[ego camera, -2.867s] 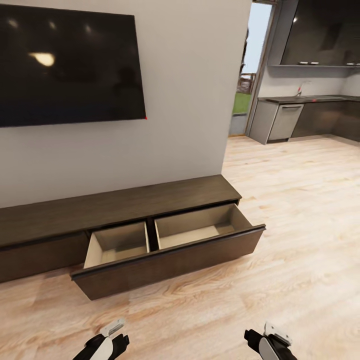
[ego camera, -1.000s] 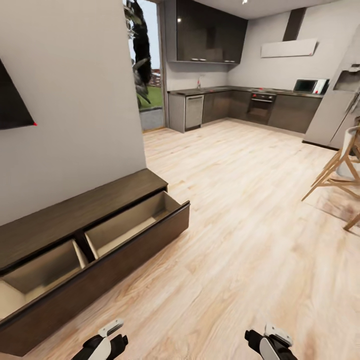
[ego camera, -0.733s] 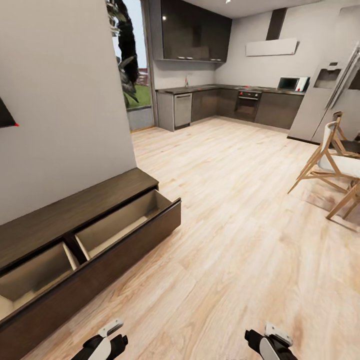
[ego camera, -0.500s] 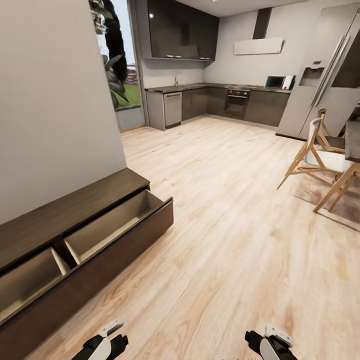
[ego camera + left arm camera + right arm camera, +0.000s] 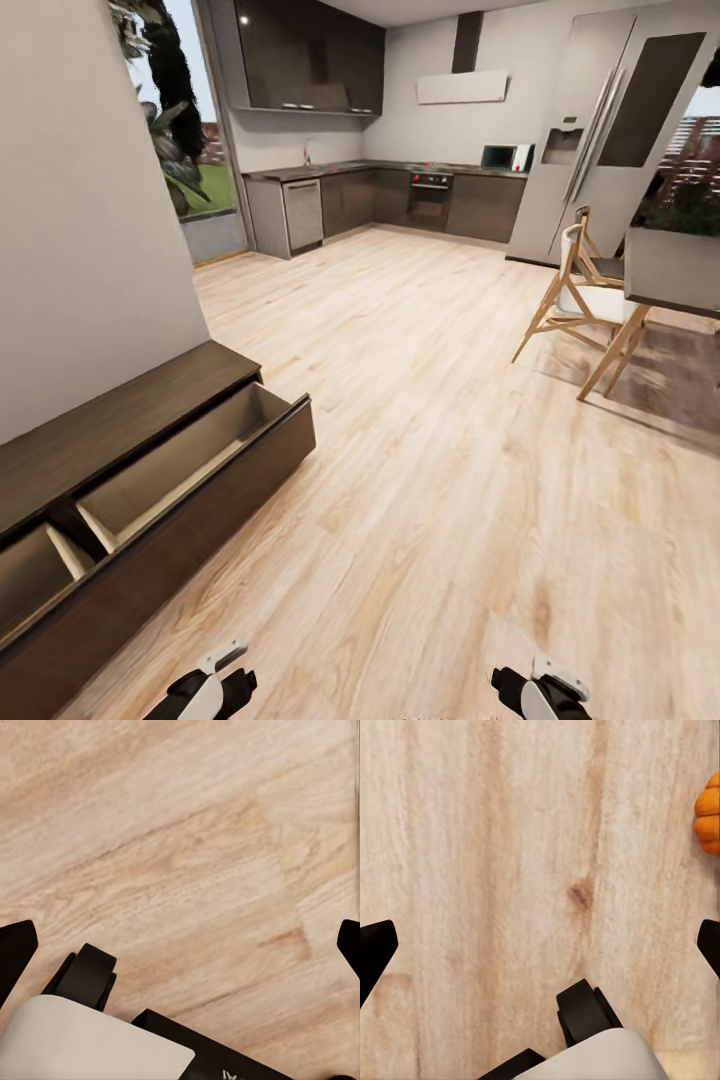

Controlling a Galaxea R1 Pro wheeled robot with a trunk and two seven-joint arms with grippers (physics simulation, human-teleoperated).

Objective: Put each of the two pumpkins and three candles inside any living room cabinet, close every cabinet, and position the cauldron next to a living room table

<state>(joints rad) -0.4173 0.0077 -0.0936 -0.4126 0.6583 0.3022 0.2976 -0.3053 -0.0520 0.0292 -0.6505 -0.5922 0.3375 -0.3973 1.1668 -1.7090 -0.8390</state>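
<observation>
Swinging rightward since the earlier frames, the head camera now takes in more of the kitchen and dining area, and the wall-mounted screen has slipped out of view; the things themselves have not shifted. Low at the left stands the dark-brown cabinet (image 5: 120, 420), its long drawer (image 5: 190, 470) pulled out and both compartments bare inside. Pale wood floor (image 5: 420, 450) stretches toward the grey kitchen units (image 5: 400, 200) and tall fridge (image 5: 600, 130). At the right, a wooden chair (image 5: 575, 290) sits beside a dining surface (image 5: 670, 270).

Both arms hang low over the floor. The left tool (image 5: 180, 945) has its fingertips spread wide apart with nothing between them, and the right tool (image 5: 540, 945) is likewise spread and empty. What appears to be a pumpkin (image 5: 708, 814), orange and ribbed, lies on the floor at the edge of the right wrist view.
</observation>
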